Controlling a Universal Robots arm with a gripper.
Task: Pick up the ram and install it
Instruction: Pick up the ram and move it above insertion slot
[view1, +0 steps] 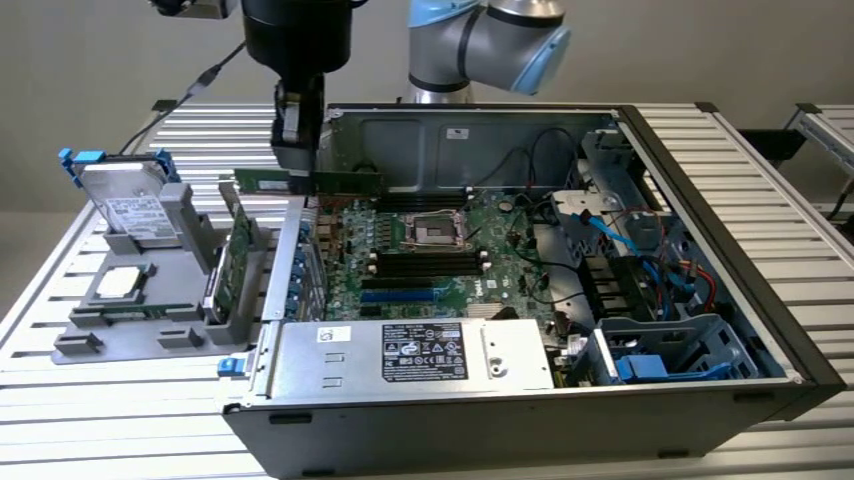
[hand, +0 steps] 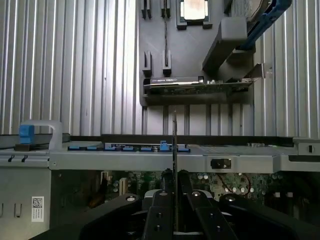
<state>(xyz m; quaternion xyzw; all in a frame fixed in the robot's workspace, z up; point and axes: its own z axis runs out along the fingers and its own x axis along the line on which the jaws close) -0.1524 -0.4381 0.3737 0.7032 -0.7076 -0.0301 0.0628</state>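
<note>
The ram (view1: 334, 183), a long narrow green stick, hangs level in the air above the edge of the open computer case on the exterior view's left. My gripper (view1: 296, 166) is shut on it from above, near the stick's middle. In the wrist view the ram (hand: 174, 145) shows edge-on as a thin dark line between my fingers (hand: 162, 200), with the gripper (hand: 174, 185) over the case wall. The motherboard (view1: 441, 215) with its black memory slots (view1: 427, 262) lies inside the case, below the stick and toward the exterior view's right.
A grey holder tray (view1: 80, 345) on the exterior view's left carries a silver hard drive (view1: 127, 205), an upright green expansion card (view1: 240, 255) and a processor (view1: 118, 282). The case (view1: 747, 250) holds a power supply (view1: 414, 355), cables and drive cages.
</note>
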